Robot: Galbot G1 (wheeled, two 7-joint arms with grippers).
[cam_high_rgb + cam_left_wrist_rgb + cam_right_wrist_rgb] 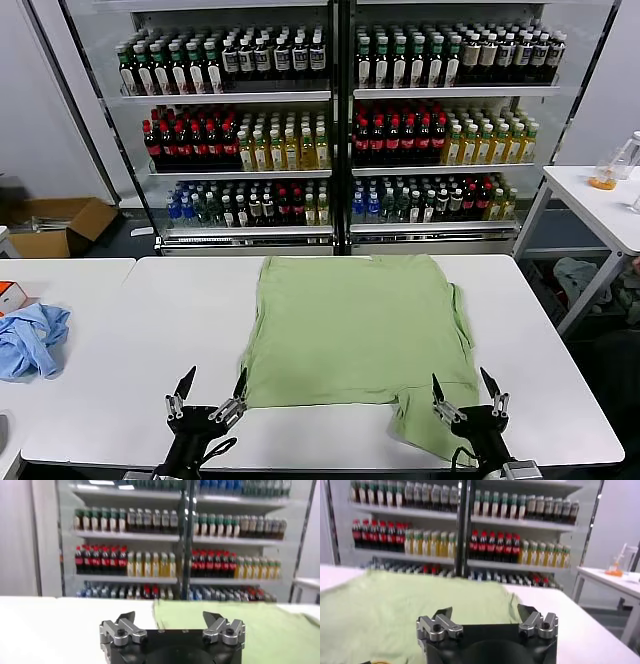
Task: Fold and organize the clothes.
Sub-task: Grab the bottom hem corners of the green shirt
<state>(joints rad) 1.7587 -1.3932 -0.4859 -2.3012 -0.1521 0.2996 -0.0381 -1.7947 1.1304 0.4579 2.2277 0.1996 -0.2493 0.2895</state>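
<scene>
A crumpled light blue garment [30, 340] lies at the 9 o'clock edge of the head view, on a separate white side table [70, 275] just beside the main one. The left gripper [212, 386] hovers at about 7 o'clock over the near edge of the white table [180, 320], its fingers spread wide apart and holding nothing; it sits just beside the lower left corner of the shirt, not touching it. In the left wrist view that gripper [170, 620] shows the same open jaws, with green cloth beyond it.

The light green shirt [360, 335] lies spread flat in the middle of the table, reaching from the far edge at 12 o'clock toward the near edge, with one flap hanging lower at about 5 o'clock.

The right gripper [463, 388] stands at 5 o'clock over that lower flap, fingers wide apart and empty. The right wrist view shows this gripper [485, 616] open, with the shirt [395, 605] stretching away ahead of it.

Behind the table, shelves of bottles [330, 120] fill the 12 o'clock background.
</scene>
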